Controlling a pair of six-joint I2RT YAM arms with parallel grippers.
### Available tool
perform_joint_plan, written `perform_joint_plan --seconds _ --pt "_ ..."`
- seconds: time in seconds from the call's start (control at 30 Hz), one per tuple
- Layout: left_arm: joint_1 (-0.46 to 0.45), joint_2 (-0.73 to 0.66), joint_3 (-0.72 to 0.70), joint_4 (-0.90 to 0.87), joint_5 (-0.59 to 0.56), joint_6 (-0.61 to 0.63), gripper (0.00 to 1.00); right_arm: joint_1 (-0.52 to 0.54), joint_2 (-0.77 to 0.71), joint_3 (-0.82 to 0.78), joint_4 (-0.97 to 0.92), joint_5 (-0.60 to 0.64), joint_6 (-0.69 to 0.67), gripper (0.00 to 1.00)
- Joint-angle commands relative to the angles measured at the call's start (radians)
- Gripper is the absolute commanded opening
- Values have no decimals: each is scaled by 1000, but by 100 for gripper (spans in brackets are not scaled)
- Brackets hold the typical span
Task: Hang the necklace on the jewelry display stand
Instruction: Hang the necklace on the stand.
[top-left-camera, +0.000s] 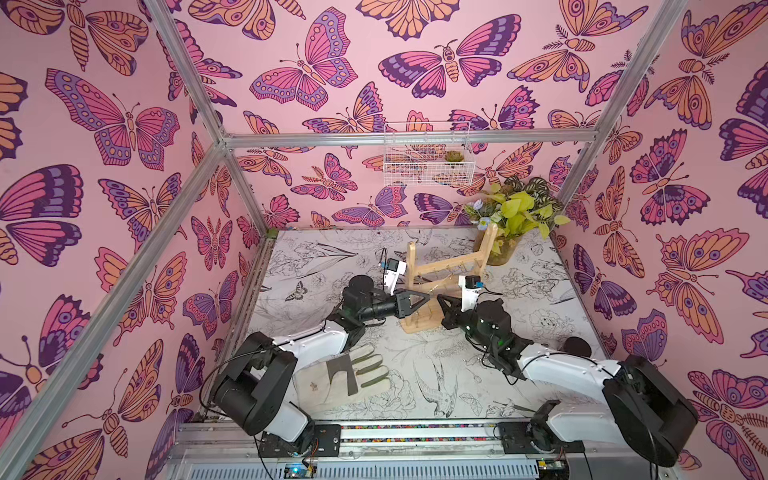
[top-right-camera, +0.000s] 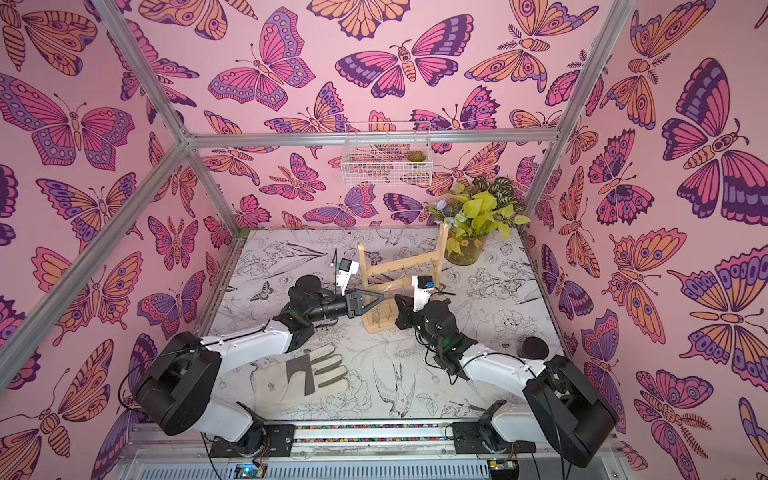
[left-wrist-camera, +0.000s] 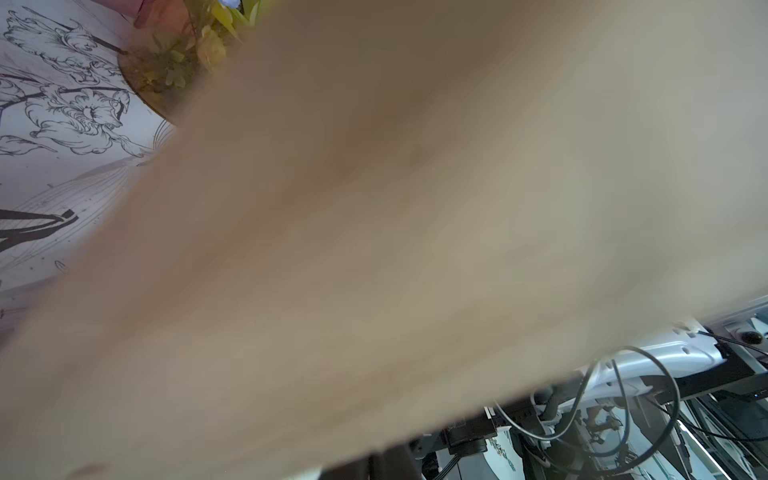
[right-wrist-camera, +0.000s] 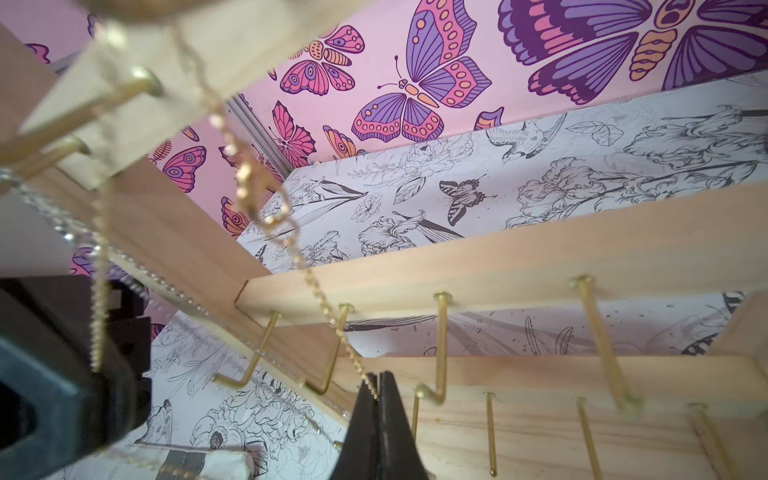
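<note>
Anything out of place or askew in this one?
A work glove lies flat on the table beside the left arm, unrelated to jewelry. The jewelry display stand sits turned at an angle to the table's edges.

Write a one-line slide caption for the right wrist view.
Right end effector pinches the gold necklace beside hooks on the jewelry display stand.

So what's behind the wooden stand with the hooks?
A potted plant with yellow-green leaves and small blue flowers stands behind the jewelry display stand. The stand's upright and the leaves cover part of its pot.
</note>
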Motion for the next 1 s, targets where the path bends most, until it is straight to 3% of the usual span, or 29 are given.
perform_joint_plan --seconds 0.0,0.23,0.57,0.97 --pt "-14 -14 -19 3 -9 8 0 7 -34 -19 -51 24 -17 0" --pt "-55 -26 -30 -18 -62 12 0 6 -61 -52 -55 58 -32 0" --pt "-86 -80 -42 -159 -236 112 0 6 -87 -66 -51 52 -69 0" --pt "-86 -131 -37 -110 -306 189 0 9 -90 -25 -59 12 -77 0"
